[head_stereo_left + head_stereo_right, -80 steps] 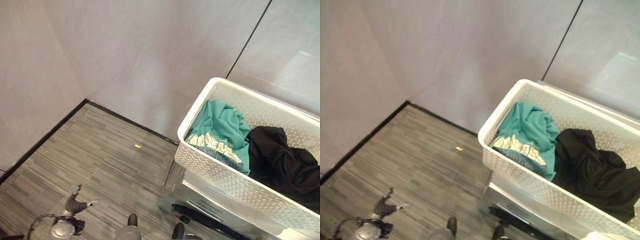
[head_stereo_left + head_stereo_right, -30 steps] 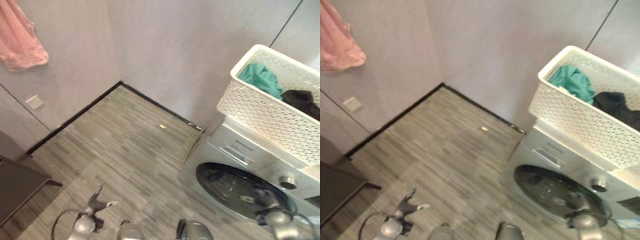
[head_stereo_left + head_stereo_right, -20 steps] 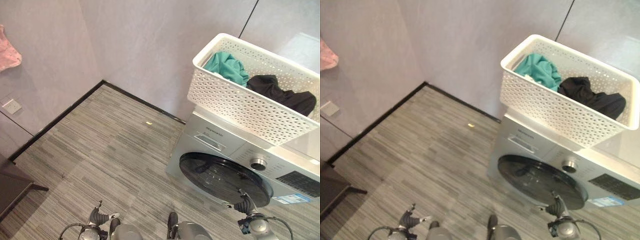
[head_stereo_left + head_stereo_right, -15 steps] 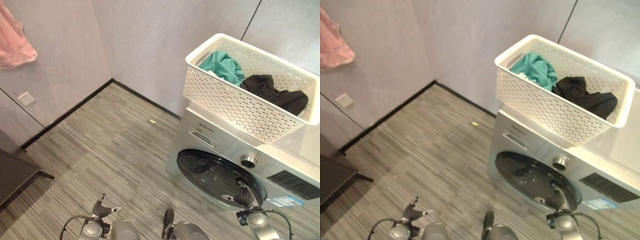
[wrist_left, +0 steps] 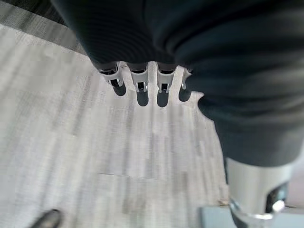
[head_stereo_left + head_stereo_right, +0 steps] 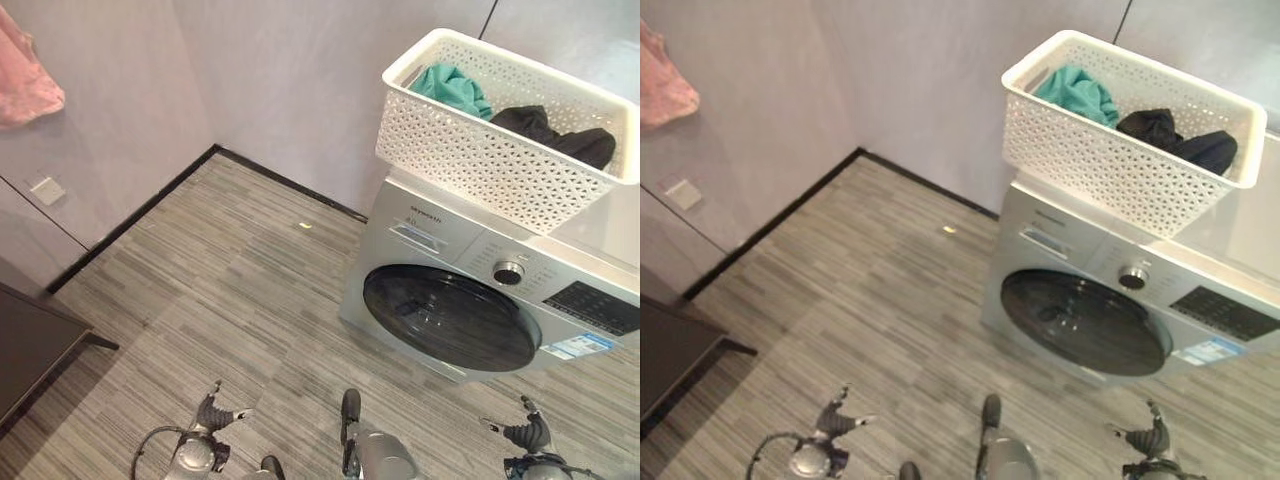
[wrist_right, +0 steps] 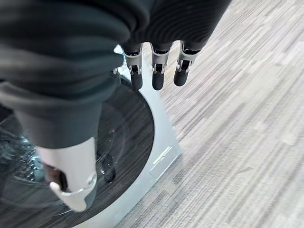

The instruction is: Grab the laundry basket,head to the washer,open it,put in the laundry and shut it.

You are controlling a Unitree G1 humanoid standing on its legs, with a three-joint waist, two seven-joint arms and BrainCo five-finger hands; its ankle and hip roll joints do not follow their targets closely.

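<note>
Grey plank floor (image 6: 200, 290). Basket (image 6: 500, 170) sits on washer (image 6: 480, 300) top, door (image 6: 450, 318) shut. Right robot hand (image 6: 530, 435), at door 0.5 s ago, now low, spread, empty; left robot hand (image 6: 212, 415) likewise. Opening not begun.

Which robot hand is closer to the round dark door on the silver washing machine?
The right hand is nearer, just below the round dark door of the silver washing machine. The left hand hangs far off over the grey striped floor.

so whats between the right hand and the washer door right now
Only bare striped floor: in the left eye view the right hand hangs low in front of the washer door, which is shut. No object lies between them.
</note>
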